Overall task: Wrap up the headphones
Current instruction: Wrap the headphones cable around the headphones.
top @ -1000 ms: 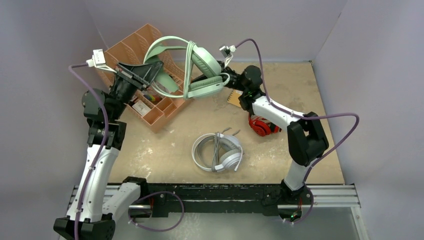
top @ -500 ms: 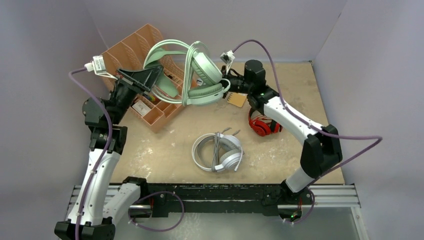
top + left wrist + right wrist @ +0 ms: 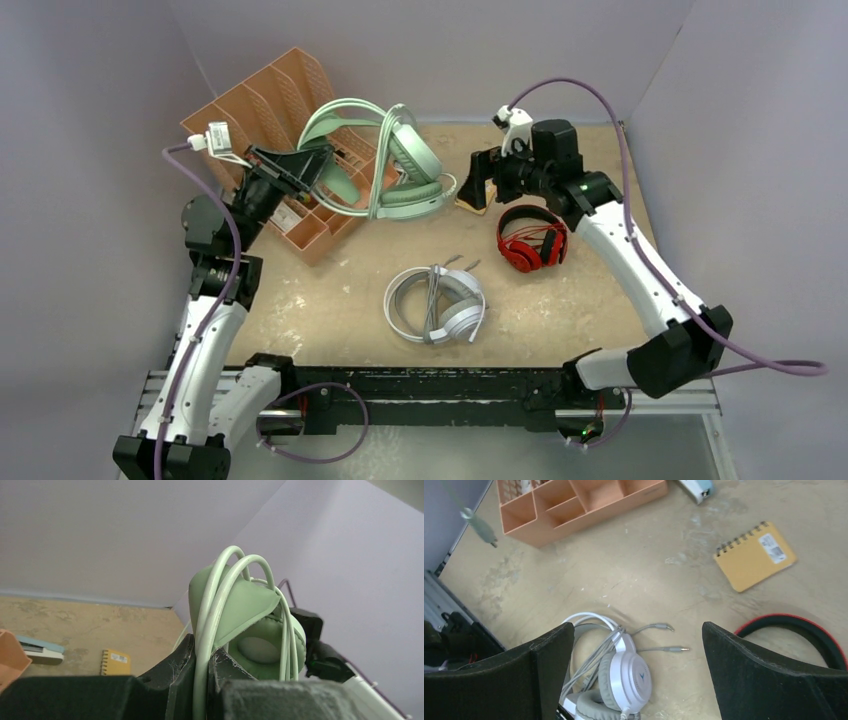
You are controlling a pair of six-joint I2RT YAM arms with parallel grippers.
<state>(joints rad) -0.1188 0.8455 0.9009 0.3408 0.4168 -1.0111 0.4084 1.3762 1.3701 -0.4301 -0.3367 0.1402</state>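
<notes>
Tan tabletop (image 3: 340, 290), grey walls.
Left gripper (image 3: 320, 153) clamps mint headphones (image 3: 412, 195), hanging at its 3 o'clock; right gripper (image 3: 486, 180) beyond, spread wide, empty.

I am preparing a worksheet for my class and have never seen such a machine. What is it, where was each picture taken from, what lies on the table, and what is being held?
These are two robot arms bolted at the near edge of a table. Each arm ends in a gripper with two fingers. One picture looks down from above and behind the arms. The other two come from a small camera on each wrist, so that arm's own black fingers show at the bottom.

On the table are a white headset, a red headset, a yellow notebook and an orange organizer.

The left gripper is shut on a mint headset and holds it up near the organizer. The right gripper is open and holds nothing.
</notes>
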